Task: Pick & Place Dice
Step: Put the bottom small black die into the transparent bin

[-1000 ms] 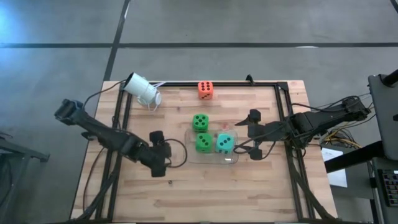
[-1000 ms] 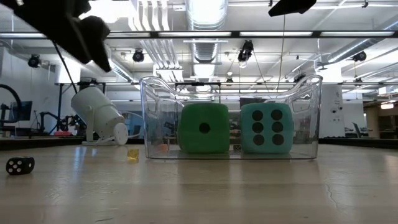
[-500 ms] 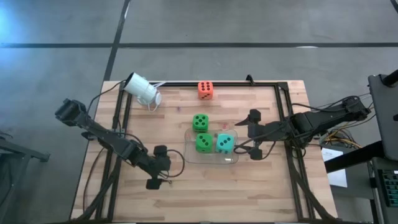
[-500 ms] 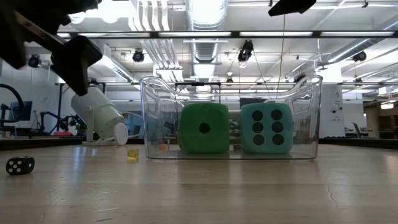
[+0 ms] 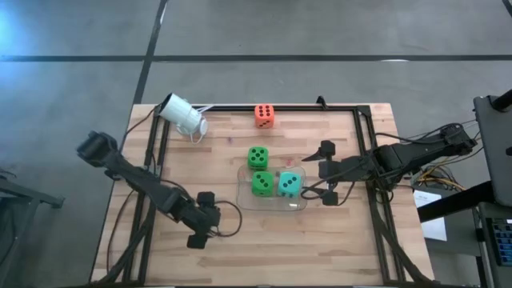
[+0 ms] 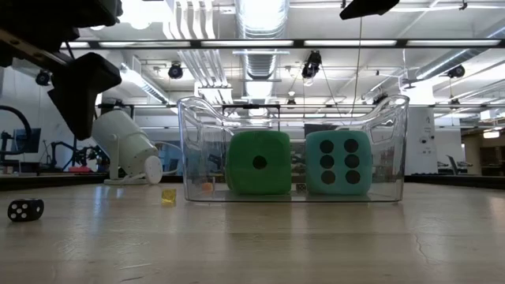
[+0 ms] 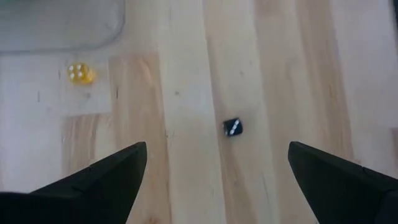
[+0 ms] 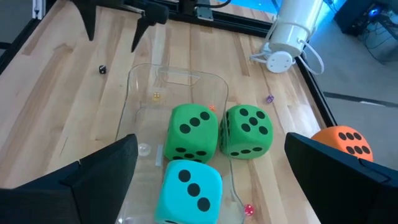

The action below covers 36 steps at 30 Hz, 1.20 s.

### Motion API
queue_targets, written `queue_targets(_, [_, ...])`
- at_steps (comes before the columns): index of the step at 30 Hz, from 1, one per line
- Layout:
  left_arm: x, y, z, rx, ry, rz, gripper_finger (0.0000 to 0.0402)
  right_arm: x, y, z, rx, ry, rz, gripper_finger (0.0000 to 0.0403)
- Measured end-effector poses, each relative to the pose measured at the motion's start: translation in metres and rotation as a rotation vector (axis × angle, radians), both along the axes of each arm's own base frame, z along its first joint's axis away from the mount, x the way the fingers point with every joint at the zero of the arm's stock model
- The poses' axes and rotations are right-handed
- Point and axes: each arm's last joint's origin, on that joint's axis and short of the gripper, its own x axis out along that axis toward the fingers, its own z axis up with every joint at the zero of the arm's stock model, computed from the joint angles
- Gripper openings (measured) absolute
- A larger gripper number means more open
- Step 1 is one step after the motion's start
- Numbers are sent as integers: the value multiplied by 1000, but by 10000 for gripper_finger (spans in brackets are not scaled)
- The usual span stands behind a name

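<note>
overhead, high view: clear bin (image 5: 272,198) at centre holds green die (image 5: 262,184) and teal die (image 5: 289,185); second green die (image 5: 257,157) just above bin, orange die (image 5: 264,115) upper centre of table (image 5: 352,240). right pincer (image 5: 328,174) open, right of bin, nearer to loose dice. left pincer (image 5: 202,222) open, lower left.
right wrist view: loose green die (image 8: 247,130) lies ahead.

A clear tray (image 5: 246,194) is sitting near the middle of the wooden surface (image 5: 352,240), holding a green die (image 5: 262,184) and a teal die (image 5: 289,185) side by side. A second green die (image 5: 257,157) is resting just beyond the tray, and an orange die (image 5: 264,115) is lying near the far edge (well apart from the rest). A white cylindrical camera (image 5: 183,116) is lying at the far left corner. The left gripper (image 5: 200,218) is hovering near the front left with jaws spread; the right gripper (image 5: 328,172) is hanging just right of the tray, jaws apart.
</note>
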Motion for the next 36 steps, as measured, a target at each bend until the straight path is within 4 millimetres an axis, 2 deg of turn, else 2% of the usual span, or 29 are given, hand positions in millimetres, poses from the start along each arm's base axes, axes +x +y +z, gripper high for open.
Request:
queue_targets(7, [12, -8, -5, 33, 53, 1, 395, 0, 0, 0, 0, 0, 0, 400])
queue_targets(14, [15, -10, -14, 97, 180, 50, 395, 0, 0, 0, 0, 0, -1, 400])
queue_targets(26, [34, -24, -19, -19, 268, 251, 395, 0, 0, 0, 0, -1, -1, 400])
queue_targets(36, [47, -22, -12, 0, 319, 294, 396, 0, 0, 0, -4, -1, 1, 400])
